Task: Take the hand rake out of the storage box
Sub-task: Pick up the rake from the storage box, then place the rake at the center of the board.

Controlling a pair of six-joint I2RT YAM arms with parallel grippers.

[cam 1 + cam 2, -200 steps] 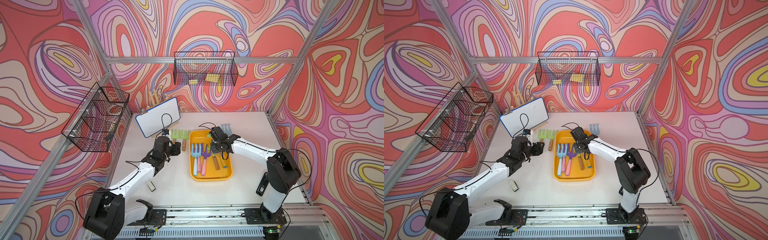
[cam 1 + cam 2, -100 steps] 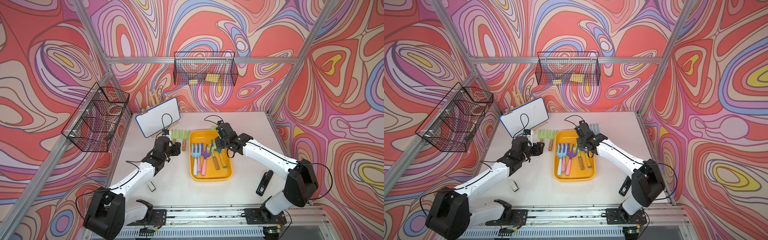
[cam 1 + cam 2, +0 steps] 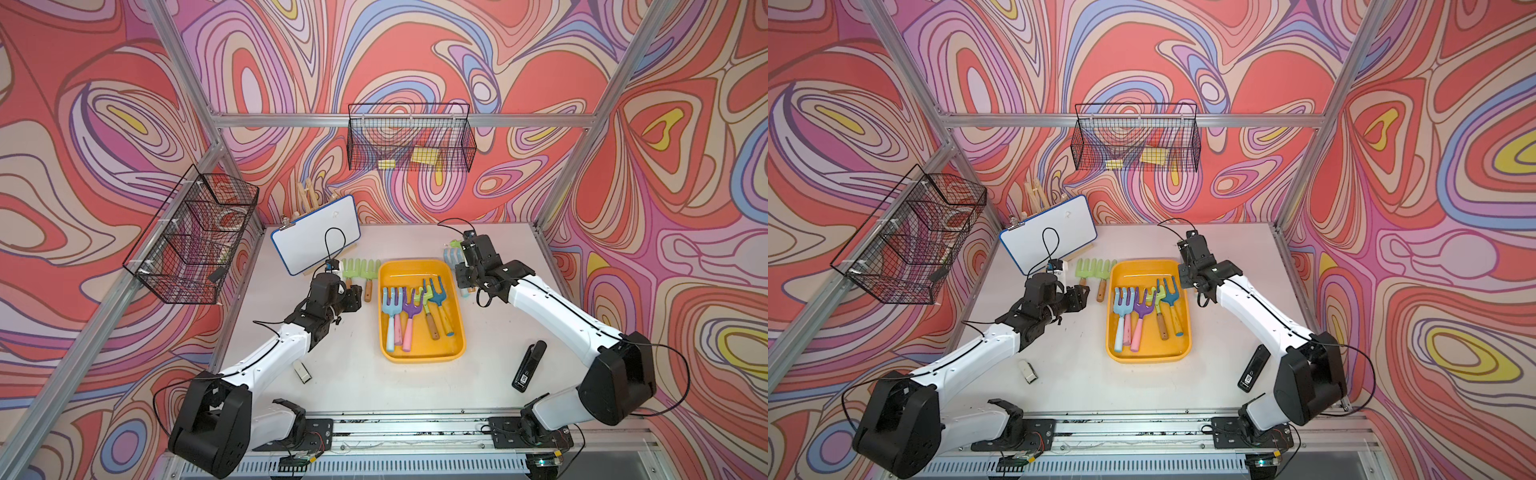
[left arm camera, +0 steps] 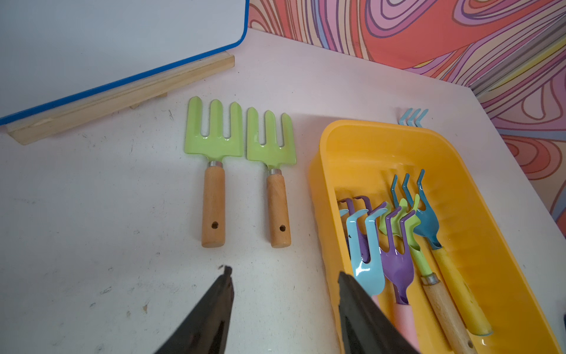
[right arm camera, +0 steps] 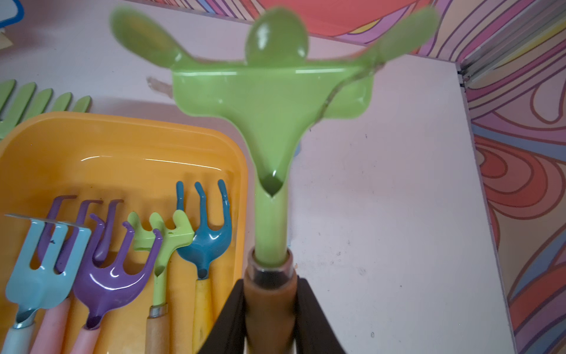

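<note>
The right jaws clench the wooden handle of a green metal hand rake (image 5: 269, 101), outside the yellow-orange plastic storage box (image 5: 122, 144), over the white counter (image 5: 382, 214) beside it. The left jaws stand released, empty.

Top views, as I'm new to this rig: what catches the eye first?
The swirling red-and-purple walls dominate in both top views. Mid-table sits the yellow-orange storage box holding colourful hand rakes. Beside it, the right gripper is shut on a green hand rake.
</note>
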